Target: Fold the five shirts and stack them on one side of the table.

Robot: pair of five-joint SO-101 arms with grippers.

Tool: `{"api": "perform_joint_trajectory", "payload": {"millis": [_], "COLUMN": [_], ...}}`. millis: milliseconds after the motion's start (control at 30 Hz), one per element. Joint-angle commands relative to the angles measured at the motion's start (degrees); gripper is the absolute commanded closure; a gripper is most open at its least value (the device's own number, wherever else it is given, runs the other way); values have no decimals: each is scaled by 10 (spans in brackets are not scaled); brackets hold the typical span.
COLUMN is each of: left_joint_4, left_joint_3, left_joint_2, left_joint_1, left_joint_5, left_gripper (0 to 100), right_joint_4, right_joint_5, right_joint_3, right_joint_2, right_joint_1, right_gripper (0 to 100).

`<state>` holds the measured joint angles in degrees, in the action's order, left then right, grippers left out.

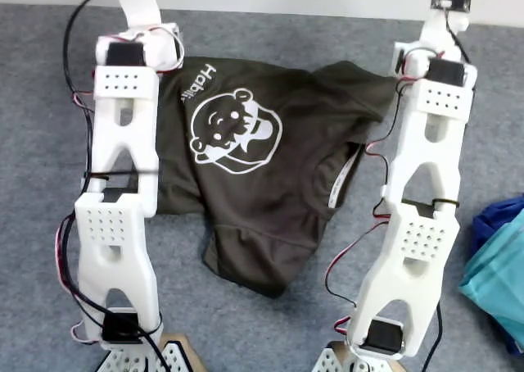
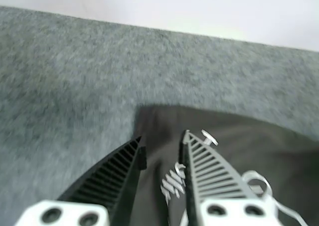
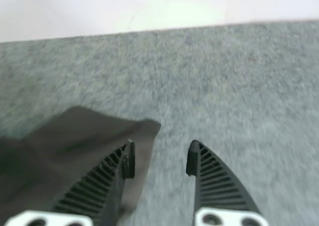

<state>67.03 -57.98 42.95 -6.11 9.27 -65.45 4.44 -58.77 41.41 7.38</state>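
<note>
Shirt (image 1: pixel 270 183) edges lie under both arms' parted jaws, apparently ungripped, with grey table (image 1: pixel 286 36) beyond.

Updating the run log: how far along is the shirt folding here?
Done: nothing visibly folded. In hand: the dark shirt lies rumpled on the table; left gripper and right gripper hang open over its far corners, gripping nothing. Remaining: fold it, then the blue and teal shirts heaped at the table's edge, then stack.
</note>
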Motion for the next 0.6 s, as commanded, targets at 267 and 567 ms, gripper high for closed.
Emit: {"api": "perform_joint_trajectory", "payload": {"millis": [267, 567], "left_joint_4": [354, 354], "left_joint_3": [-274, -14], "left_joint_2": [-13, -194], "left_joint_1": [23, 51], "left_joint_5": [10, 14], "left_gripper": [902, 902], "right_joint_4": [-360, -360], "right_joint_5": [-7, -6], "right_joint_3": [-326, -216], "right_joint_2": [-29, -93], "right_joint_1": [-29, -7], "right_gripper": [819, 819]}}
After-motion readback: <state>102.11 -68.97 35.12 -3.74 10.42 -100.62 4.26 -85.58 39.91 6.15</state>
